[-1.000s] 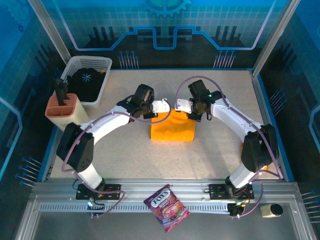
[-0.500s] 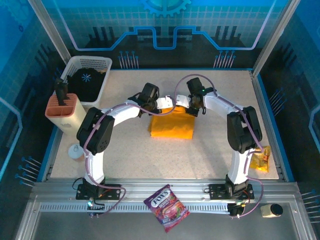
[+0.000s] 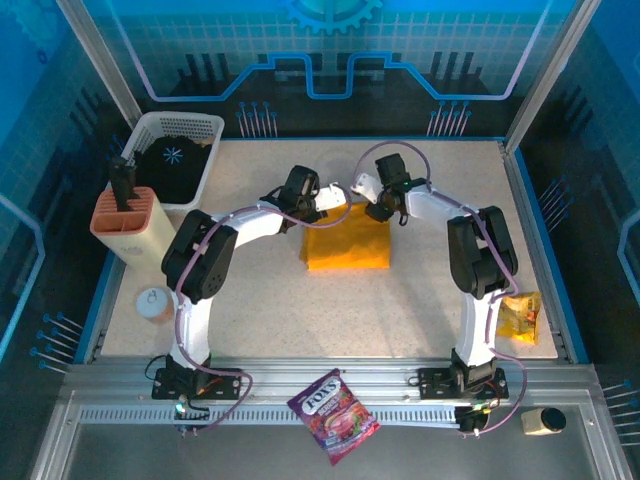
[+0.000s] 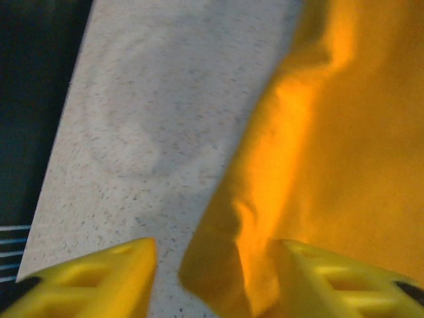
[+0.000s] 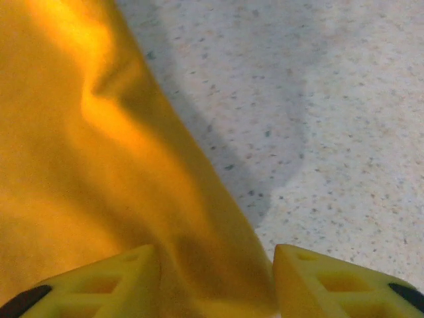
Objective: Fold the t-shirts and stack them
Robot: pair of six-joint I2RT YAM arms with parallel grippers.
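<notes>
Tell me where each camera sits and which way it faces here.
Top external: fixed above and behind the arms, looking down on the table; both arms show whole, left gripper and right gripper at the far edge of the folded shirt.
Left wrist: on the left wrist, looking down at shirt on the right, table on the left; its yellow fingers at the bottom.
Right wrist: mirrored, shirt left, table right; its yellow fingers at the bottom.
Shared: both wrist views catch the shirt's edge.

open table (image 3: pixel 330 310) nearside of the t-shirt (image 3: pixel 348 250), basket (image 3: pixel 207 160) and holder (image 3: pixel 135 235) blocking far left
</notes>
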